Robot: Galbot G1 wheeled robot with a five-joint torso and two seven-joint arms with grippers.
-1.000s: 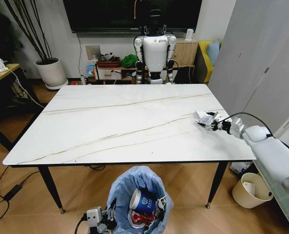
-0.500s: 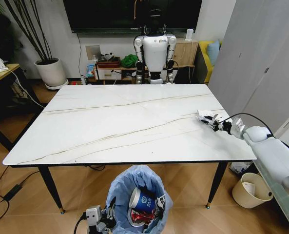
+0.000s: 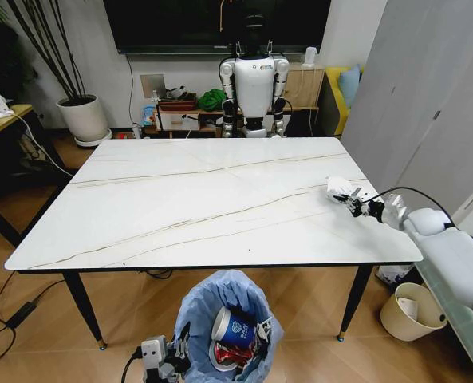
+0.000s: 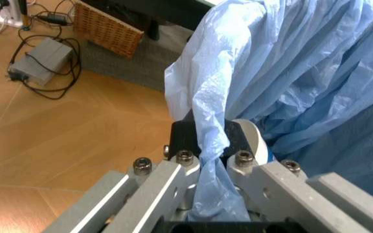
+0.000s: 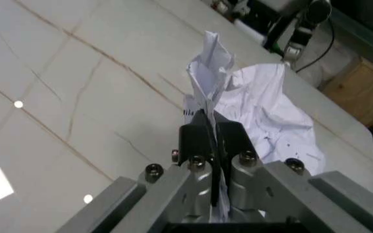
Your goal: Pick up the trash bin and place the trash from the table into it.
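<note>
From the head view, you look down on the white marble-look surface [image 3: 212, 199]. Your right tool [image 3: 349, 198] reaches in over its right edge, touching a crumpled white paper [image 3: 337, 189] near that edge. Below the near edge, on the wooden floor, stands the trash bin [image 3: 228, 319], lined with a light-blue bag. A blue-and-white paper cup [image 3: 232, 327] and a crushed red can [image 3: 230, 356] lie inside it. Your left tool [image 3: 166, 361] sits at the bin's left rim, partly cut off by the bottom edge. A cream bin [image 3: 411, 313] stands on the floor at the right, and a white humanoid robot [image 3: 254, 80] stands beyond the far edge of the surface.

The left wrist view shows what the head view cannot: your left tool [image 4: 211, 145] is closed, its black pads pinching a fold of the blue bag [image 4: 290, 73]. A wicker basket [image 4: 107, 32] and a grey power adapter [image 4: 41, 60] lie on the floor behind. The bin's inside is hidden here.

The right wrist view shows your right tool [image 5: 211, 141] clamped tight on a raised fold of the crumpled paper [image 5: 264, 111], which rests on the surface [image 5: 76, 97]. The paper hides the surface just behind it.
</note>
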